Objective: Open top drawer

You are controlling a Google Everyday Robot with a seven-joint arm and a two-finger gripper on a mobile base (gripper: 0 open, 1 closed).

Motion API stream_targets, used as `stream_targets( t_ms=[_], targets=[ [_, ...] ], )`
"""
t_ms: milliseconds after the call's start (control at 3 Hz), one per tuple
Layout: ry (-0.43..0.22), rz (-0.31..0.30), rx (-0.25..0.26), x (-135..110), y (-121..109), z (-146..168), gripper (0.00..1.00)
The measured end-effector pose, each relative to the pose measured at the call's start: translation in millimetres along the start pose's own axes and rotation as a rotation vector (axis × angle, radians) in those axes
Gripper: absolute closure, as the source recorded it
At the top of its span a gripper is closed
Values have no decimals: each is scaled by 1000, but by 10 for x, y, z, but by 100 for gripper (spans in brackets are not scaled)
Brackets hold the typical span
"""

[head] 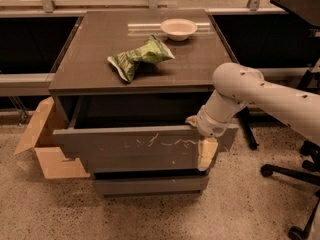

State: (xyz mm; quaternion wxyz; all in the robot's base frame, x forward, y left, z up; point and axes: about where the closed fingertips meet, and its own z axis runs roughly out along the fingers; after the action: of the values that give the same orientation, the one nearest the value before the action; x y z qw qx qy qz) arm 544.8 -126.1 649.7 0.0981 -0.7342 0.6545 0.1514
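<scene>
The top drawer (pixel 135 149) is a wide dark grey front with white scratch marks. It stands pulled out from the cabinet, and its dark inside shows behind the front panel. My gripper (pixel 200 139) is at the drawer's right end. One tan finger (pixel 206 154) hangs down over the outside of the front panel, and the other tip (pixel 191 120) sits at the panel's top edge. The white arm reaches in from the right.
A green chip bag (pixel 141 57) and a white bowl (pixel 178 28) lie on the cabinet top (pixel 100 39). A lower drawer front (pixel 150 185) shows below. An open cardboard box (pixel 42 146) stands at left. An office chair base (pixel 295 184) is at right.
</scene>
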Motion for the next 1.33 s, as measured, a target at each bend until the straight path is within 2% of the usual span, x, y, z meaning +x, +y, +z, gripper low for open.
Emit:
stream_targets(
  t_ms=[333,667,1000,1333],
  targets=[
    [10,-2,-39,-55,232,29,39],
    [10,-3,-40,-65,233,2,63],
    [3,-15,-44,-102,345,-1,86],
    [-11,-20,-41,-156,463,10,100]
  ],
)
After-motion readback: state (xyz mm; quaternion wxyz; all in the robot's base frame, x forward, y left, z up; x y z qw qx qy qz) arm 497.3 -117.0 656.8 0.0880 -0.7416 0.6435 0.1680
